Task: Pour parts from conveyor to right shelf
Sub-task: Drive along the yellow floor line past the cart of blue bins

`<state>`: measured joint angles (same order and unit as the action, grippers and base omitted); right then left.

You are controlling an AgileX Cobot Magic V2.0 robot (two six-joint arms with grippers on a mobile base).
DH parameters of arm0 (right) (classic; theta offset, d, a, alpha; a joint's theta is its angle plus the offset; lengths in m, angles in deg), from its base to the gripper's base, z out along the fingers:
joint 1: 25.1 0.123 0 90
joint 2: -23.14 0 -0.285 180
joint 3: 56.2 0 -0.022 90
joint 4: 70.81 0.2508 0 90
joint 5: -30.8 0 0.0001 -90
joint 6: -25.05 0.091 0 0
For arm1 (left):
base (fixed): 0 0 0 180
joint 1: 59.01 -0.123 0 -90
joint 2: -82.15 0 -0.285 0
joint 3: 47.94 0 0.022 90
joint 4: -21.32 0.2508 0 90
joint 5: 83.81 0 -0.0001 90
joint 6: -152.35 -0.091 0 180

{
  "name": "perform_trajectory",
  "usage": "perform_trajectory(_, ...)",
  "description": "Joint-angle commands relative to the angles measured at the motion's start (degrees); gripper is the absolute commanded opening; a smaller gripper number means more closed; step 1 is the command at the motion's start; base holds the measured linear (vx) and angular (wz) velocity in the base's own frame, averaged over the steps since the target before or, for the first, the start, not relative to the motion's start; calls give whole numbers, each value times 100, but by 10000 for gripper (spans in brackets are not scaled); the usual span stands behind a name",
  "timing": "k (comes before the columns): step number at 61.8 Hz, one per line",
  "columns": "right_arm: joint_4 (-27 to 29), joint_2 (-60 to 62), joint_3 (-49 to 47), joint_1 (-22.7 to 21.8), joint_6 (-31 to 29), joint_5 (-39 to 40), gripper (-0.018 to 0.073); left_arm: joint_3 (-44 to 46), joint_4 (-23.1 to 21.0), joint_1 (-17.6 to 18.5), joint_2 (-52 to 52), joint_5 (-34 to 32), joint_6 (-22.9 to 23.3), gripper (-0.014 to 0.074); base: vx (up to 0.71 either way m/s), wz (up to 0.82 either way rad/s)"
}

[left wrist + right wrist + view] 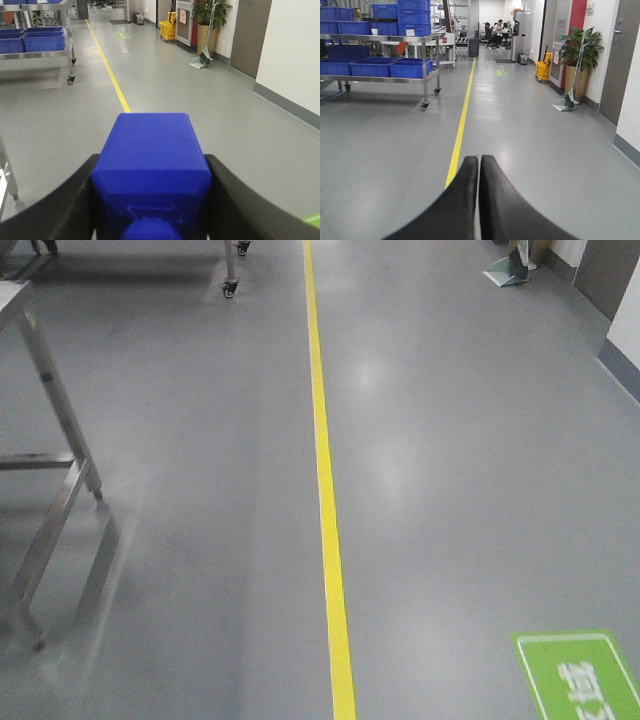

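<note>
Blue part (152, 165): clamped in the left gripper (152, 212), filling the gap between its jaws; boxy, with bevelled far edges and a rounded knob at the near end.
Left jaws: closed on the part, dark fingers (60, 205) pressed against its two sides.
Right gripper (478, 195): jaws shut together, inner edges touching along their length, nothing between them.
Shelf (422, 75): stainless steel on castors, far ahead and to the left of the right jaws; also ahead-left of the left jaws, well apart from the held part.
Bins (375, 67): large, glossy blue, side by side on the shelf's lower level, more stacked on its top.
Floor (450, 440): smooth grey, beneath and beyond both pairs of jaws.
Yellow line (325, 490): straight ahead along the floor, passing just left of the right jaws' tips and disappearing behind the part at the left jaws.
Table (40, 440): bare steel legs and a corner of the top, at the left edge of the front view.
Green mark (580, 675): floor sticker with white characters, lower right of the front view.
Plant (580, 50): potted, ahead-right of the right jaws, against the wall.
Mop bucket (542, 70): yellow, beyond the plant along the same wall.
Dustpan (565, 104): on the floor just beside the plant pot.
</note>
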<state>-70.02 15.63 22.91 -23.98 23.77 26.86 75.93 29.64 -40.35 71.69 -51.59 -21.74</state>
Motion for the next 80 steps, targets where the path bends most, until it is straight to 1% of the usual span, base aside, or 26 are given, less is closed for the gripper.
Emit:
perform_trajectory(1, -21, -87, 86, -16, -13, 430, -9, 150, 5, 36, -101, -455, 5, -6, 87, -9)
perform_trajectory(80, -21, -87, 86, -16, -13, 430, -9, 150, 5, 36, -101, -454, 5, -6, 87, 1)
